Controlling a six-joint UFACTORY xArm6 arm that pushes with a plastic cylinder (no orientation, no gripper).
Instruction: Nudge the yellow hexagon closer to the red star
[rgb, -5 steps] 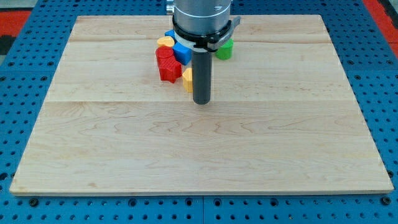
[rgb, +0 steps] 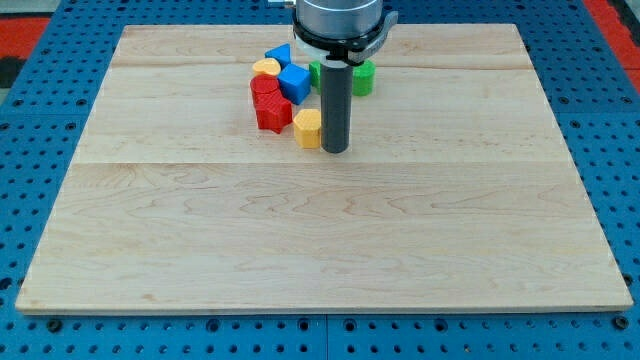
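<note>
The yellow hexagon (rgb: 307, 128) lies on the wooden board, just right of and slightly below the red star (rgb: 271, 113); they look close to touching. My tip (rgb: 335, 151) rests on the board directly at the hexagon's right side, touching or nearly touching it. The rod rises to the arm head (rgb: 340, 20) at the view's top.
Clustered above the star are a red block (rgb: 264, 88), a yellow block (rgb: 265, 67), a blue cube (rgb: 294, 81) and another blue block (rgb: 279, 53). Green blocks (rgb: 362, 78) sit to the right behind the rod. The board (rgb: 320, 230) is edged by blue pegboard.
My tip has moved right and slightly toward the view's top, uncovering the yellow hexagon. The hexagon sits at about the same spot next to the red star.
</note>
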